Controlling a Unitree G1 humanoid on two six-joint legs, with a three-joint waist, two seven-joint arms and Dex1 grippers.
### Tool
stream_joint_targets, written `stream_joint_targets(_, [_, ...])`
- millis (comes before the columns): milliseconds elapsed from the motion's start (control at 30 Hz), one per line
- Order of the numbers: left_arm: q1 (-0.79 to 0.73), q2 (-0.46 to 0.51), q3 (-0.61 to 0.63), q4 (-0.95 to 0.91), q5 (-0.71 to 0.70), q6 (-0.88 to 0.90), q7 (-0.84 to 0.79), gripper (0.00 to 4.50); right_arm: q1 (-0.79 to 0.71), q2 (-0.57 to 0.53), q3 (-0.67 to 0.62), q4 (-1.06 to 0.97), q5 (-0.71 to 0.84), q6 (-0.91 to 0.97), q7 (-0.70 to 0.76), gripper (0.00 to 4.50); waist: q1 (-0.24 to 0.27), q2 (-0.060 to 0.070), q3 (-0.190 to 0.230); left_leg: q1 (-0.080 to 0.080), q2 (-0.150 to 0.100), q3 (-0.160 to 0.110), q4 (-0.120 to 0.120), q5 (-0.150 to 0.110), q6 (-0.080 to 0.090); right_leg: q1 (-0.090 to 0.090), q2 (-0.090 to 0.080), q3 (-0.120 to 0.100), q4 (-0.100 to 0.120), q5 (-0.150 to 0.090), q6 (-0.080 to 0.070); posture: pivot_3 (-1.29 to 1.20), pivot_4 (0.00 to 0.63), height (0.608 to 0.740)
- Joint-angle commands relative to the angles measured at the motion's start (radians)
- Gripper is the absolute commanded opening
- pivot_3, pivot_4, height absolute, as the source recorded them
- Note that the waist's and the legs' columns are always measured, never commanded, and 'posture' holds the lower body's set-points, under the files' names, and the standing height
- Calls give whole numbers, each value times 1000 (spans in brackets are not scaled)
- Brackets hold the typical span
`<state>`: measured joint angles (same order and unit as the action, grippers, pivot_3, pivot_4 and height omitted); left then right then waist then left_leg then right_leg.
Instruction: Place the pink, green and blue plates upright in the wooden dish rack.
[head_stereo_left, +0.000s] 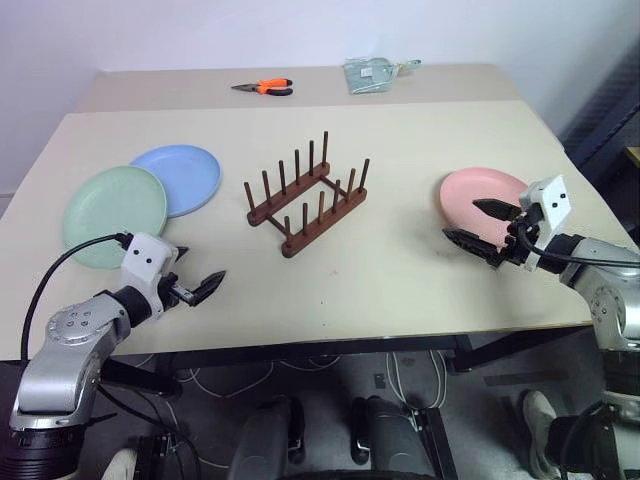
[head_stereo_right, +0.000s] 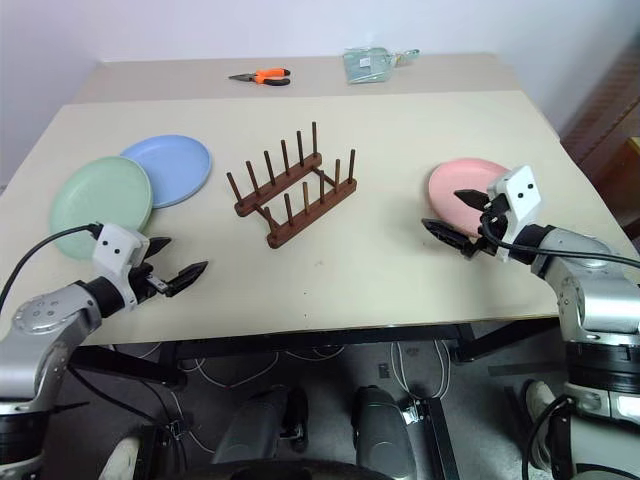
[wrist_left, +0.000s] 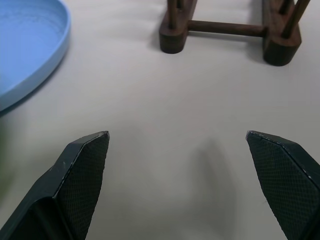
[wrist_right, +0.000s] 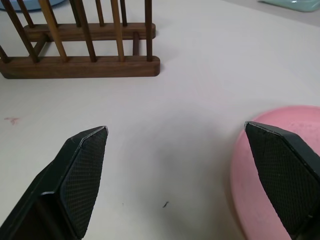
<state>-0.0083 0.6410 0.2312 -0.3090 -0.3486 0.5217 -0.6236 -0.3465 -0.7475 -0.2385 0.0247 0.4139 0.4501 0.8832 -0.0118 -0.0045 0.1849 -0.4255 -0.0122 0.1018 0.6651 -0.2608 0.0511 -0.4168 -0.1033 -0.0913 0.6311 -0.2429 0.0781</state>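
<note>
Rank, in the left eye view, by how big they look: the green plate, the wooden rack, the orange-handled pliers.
1. Dark brown wooden dish rack
2. Pale mint green round plate, nearly alike
3. Orange-handled pliers, smallest, though farthest from the camera

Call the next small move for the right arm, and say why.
Probably ease the right gripper forward so its open fingers straddle the pink plate's near rim, then close. That plate lies flat beside those fingers, unheld, and the wooden dish rack holds no plates yet.
</note>
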Motion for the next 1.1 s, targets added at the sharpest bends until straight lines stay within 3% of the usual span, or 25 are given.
stream_joint_targets(33, [-16, -14, -19, -47, -3, 2, 17, 4500, -26, 11, 8, -30, -4, -28, -16, 4469, 0, 0, 0, 0, 0, 0, 0, 0, 0, 0, 0, 0, 0, 0, 0, 0, 150, 740])
stream_joint_targets(367, [-12, -43, -79, -87, -10, 23, 23, 4500, 21, 40, 53, -115, -11, -20, -54, 4469, 1, 0, 0, 0, 0, 0, 0, 0, 1, 0, 0, 0, 0, 0, 0, 0, 150, 740])
stream_joint_targets(600, [-63, -47, -226, -50, 51, -8, -14, 4500, 54, 93, 89, -176, -7, -17, -97, 4469, 5, 0, 0, 0, 0, 0, 0, 1, 1, 0, 0, 0, 0, 0, 0, 0, 150, 740])
stream_joint_targets(700, [-119, -65, -282, 15, 91, -20, -11, 4500, 63, 110, 98, -215, 4, 5, -112, 4469, 3, 0, 0, 0, 0, 0, 0, 1, 2, 0, 0, 0, 0, 0, 0, 0, 150, 740])
stream_joint_targets(900, [-320, -208, -409, 282, 179, -92, 7, 4500, 80, 130, 111, -247, 0, 10, -132, 4469, 22, 1, -1, 0, -1, 0, 1, 1, 3, 1, 0, 0, 0, 0, 0, 0, 150, 740])
stream_joint_targets(1067, [-438, -306, -433, 455, 201, -148, -2, 4500, 106, 136, 112, -266, -13, -1, -151, 4469, 26, 1, -2, 0, -2, 0, 2, 0, 4, 2, 1, 0, 0, 1, 2, 0, 150, 740])
stream_joint_targets(1100, [-447, -313, -434, 471, 203, -161, -11, 3982, 112, 136, 111, -273, -14, -1, -156, 4500, 26, 1, -2, 0, -2, 1, 2, 0, 5, 2, 1, 0, 0, 1, 2, 0, 150, 740])
